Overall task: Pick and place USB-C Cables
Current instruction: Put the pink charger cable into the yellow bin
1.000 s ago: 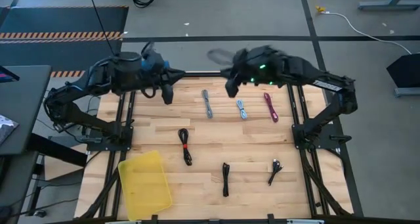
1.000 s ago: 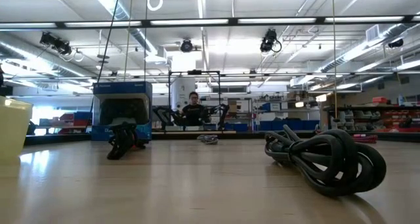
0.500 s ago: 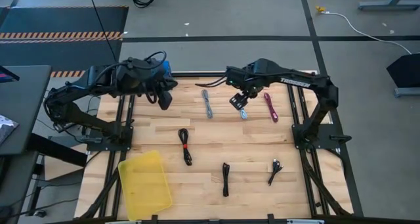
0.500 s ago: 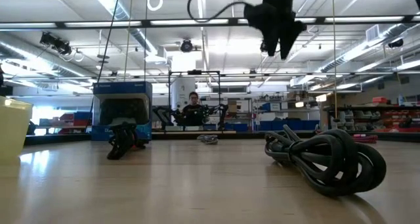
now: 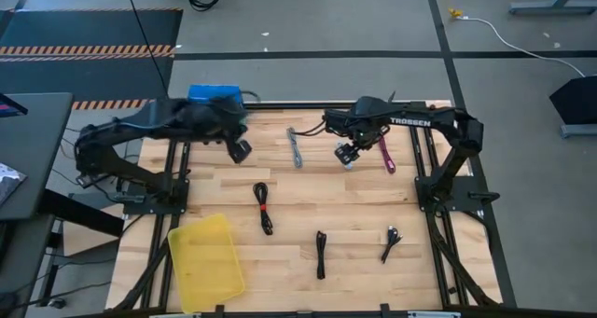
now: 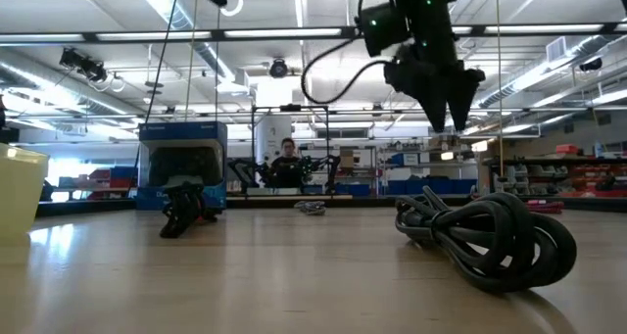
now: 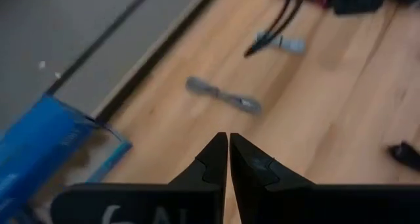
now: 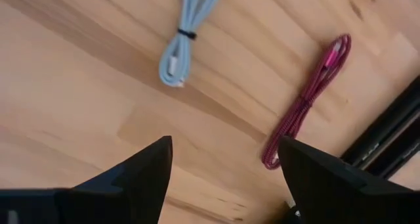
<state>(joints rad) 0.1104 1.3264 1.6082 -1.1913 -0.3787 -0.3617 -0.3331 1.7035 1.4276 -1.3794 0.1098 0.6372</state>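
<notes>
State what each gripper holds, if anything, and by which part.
Nothing is held. The right gripper is open above the table; the left gripper is shut on nothing.

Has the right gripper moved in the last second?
Yes. The right gripper has come down from near the table's far edge toward the light blue cable, beside the magenta cable.

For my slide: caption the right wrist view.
Open right gripper above the table, light blue cable and magenta cable ahead.
</notes>
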